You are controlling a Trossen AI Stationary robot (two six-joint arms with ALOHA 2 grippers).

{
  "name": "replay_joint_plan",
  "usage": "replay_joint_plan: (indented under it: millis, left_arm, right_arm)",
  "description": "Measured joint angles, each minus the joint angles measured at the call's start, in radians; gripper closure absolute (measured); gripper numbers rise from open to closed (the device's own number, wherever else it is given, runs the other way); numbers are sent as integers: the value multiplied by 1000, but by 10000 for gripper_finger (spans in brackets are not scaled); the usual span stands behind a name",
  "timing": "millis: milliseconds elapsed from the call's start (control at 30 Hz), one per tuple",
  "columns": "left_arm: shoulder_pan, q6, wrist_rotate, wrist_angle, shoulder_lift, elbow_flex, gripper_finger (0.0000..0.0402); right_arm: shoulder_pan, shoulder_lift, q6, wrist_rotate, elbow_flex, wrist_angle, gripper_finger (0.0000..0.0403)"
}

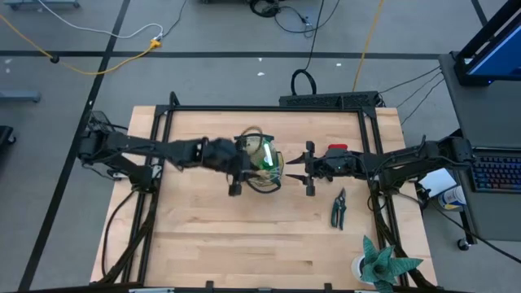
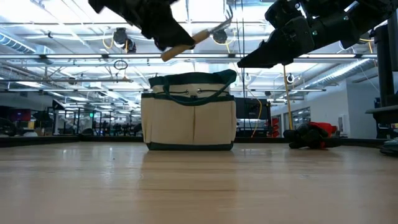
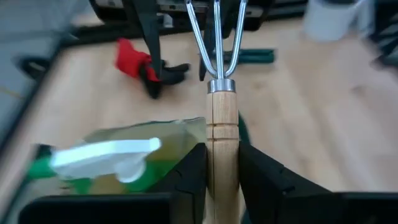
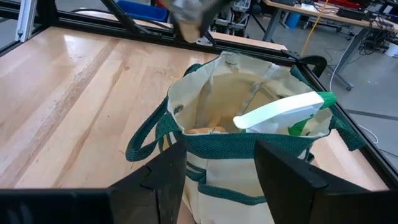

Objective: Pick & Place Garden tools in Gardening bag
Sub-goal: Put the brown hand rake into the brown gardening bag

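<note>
Looking down: left gripper (image 1: 237, 159) hangs over the gardening bag (image 1: 262, 167), hiding much of its mouth; pruning shears (image 1: 338, 208) lie well right of the bag.
Low view: hand rake (image 2: 194, 37) held above the bag, arms cut off.
Left wrist: fingers (image 3: 186, 180) pinch the rake's handle.
Right wrist: right gripper (image 4: 219, 163) spread, just beside the bag; spray bottle (image 4: 286, 112) inside.

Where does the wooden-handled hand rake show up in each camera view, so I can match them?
High view: hidden under the left gripper, not distinguishable.
Low view: hand rake tilted above the gardening bag.
Left wrist view: hand rake centered between the fingers, tines pointing away.
Right wrist view: blurred beyond the bag's far rim.
Shared landmark: the bag.
</note>
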Motion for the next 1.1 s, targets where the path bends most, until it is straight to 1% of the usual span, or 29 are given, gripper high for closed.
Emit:
replay_joint_plan:
  millis: [67, 100, 200, 267, 300, 367, 400, 567, 700, 800, 867, 967, 1100]
  left_arm:
    - [54, -44, 111, -1, 1, 0, 305]
    - [76, -52, 144, -4, 1, 0, 305]
    - [120, -42, 174, -31, 25, 2, 324]
    - [143, -10, 190, -66, 32, -2, 347]
    - [152, 5, 192, -53, 38, 1, 362]
    - [167, 12, 190, -71, 43, 3, 389]
    - [173, 4, 190, -90, 43, 0, 396]
    - [174, -21, 172, -59, 34, 0, 382]
    - [165, -13, 165, -21, 12, 2, 381]
    - [153, -80, 165, -14, 11, 0, 383]
    - [141, -92, 165, -3, 7, 1, 379]
    - [125, -98, 164, -9, 7, 1, 364]
    - [109, -168, 157, 32, 8, 1, 329]
  right_arm:
    - [0, 0, -2, 0, 0, 0, 220]
    - [0, 0, -2, 0, 0, 0, 220]
    - [0, 0, -2, 0, 0, 0, 220]
    - [0, 0, -2, 0, 0, 0, 220]
    - [0, 0, -2, 0, 0, -3, 220]
    - [0, 0, -1, 0, 0, -7, 220]
    - [0, 0, 4, 0, 0, -8, 220]
    - [0, 0, 5, 2, 0, -20, 220]
    - [0, 0, -13, 3, 0, -29, 220]
    - [0, 0, -17, 3, 1, -42, 220]
    - [0, 0, -29, 3, 1, -65, 220]
    - [0, 0, -61, 2, 1, -68, 220]
    - [0, 0, -89, 1, 1, -68, 220]
